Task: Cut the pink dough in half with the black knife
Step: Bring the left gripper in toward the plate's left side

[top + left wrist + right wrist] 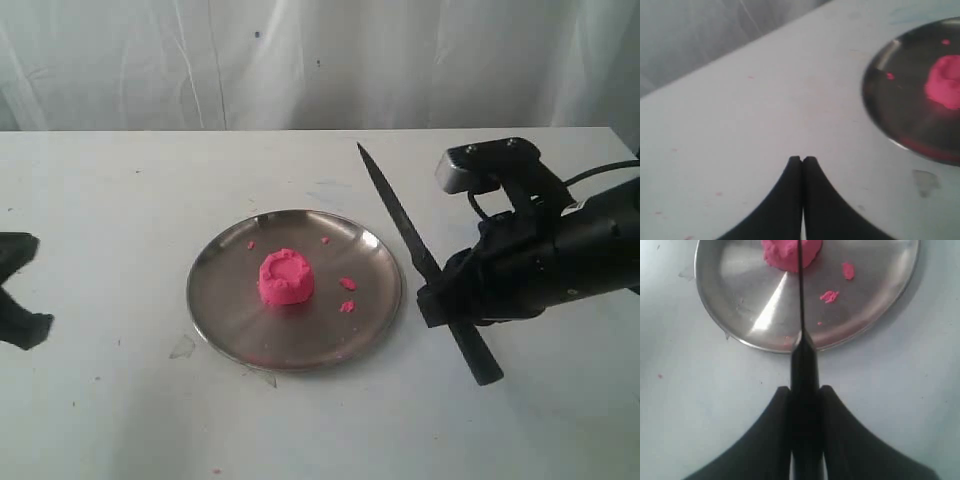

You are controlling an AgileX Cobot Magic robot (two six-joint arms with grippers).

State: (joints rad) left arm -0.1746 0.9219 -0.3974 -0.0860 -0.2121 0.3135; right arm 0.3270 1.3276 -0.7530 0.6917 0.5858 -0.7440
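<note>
The bright pink, dent-topped dough lump (286,278) sits whole near the middle of the round metal plate (225,315) on the white bench (120,200). Just beside the plate, the right hand (805,395) clamps the slim black knife (400,220) by its handle. Well apart from the plate, the left hand (802,162) is closed and empty.

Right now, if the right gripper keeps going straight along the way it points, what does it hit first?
Likely the pink dough. The right gripper holds the black knife with its blade lined up over the metal plate toward the dough. The blade's height above the plate is unclear, so the tip may pass over it.
</note>
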